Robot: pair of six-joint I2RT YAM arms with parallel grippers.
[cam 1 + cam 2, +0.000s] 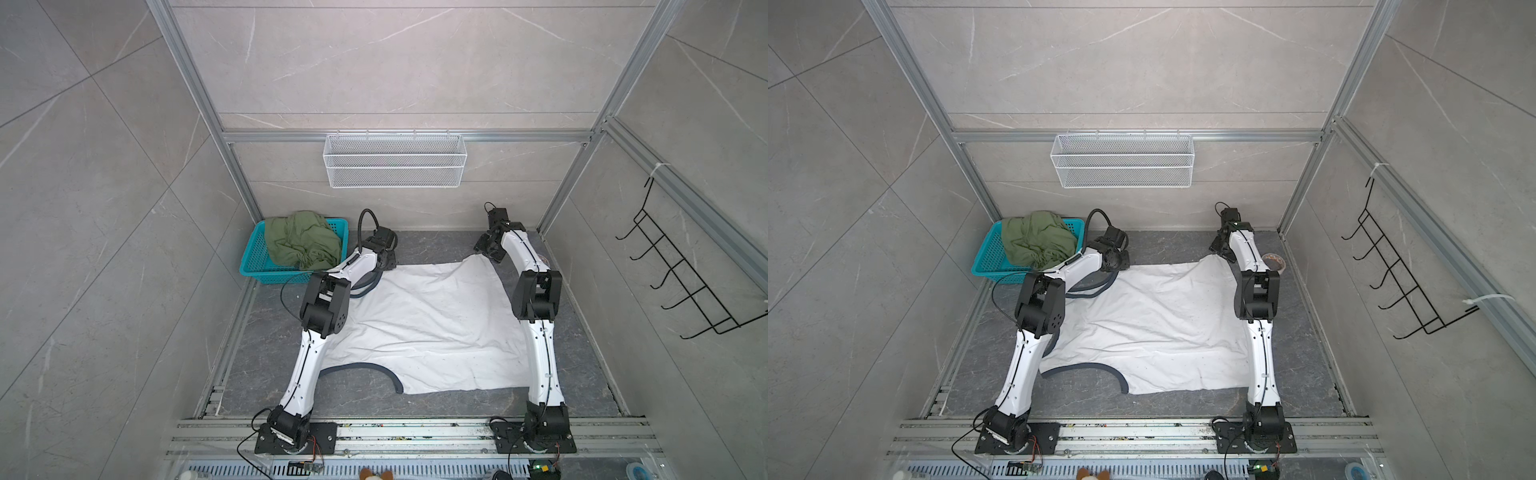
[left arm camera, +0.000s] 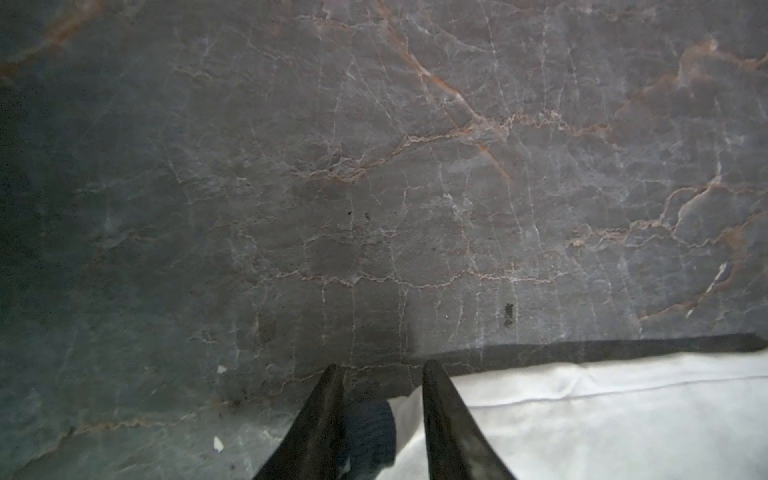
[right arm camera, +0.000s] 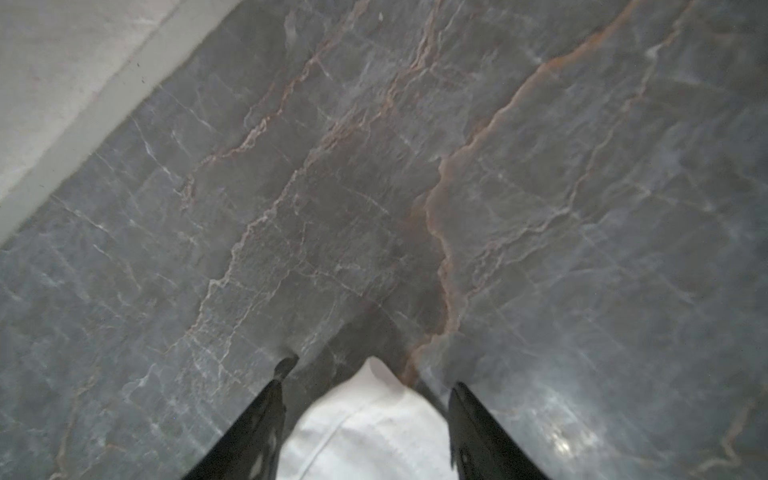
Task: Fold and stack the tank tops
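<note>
On worktop (image 1: 436, 245), flat: white tank top (image 1: 428, 324), a corner inside each tool. State: right tool (image 3: 372, 376) parted, unclenched; left tool (image 2: 382, 365) astride dark trim (image 2: 370, 432), grip impossible to tell. In basket (image 1: 253, 253) near left tool: olive tank top (image 1: 301, 245). Advise closing fully, then lifting both corners together

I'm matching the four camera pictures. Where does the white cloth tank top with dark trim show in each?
Top view: white cloth tank top with dark trim, flat between both arms.
Top view: same place.
Left wrist: trimmed edge, straddled by the left gripper.
Right wrist: white corner, straddled by the right gripper.
Shared landmark: dark veined marble tabletop.
</note>
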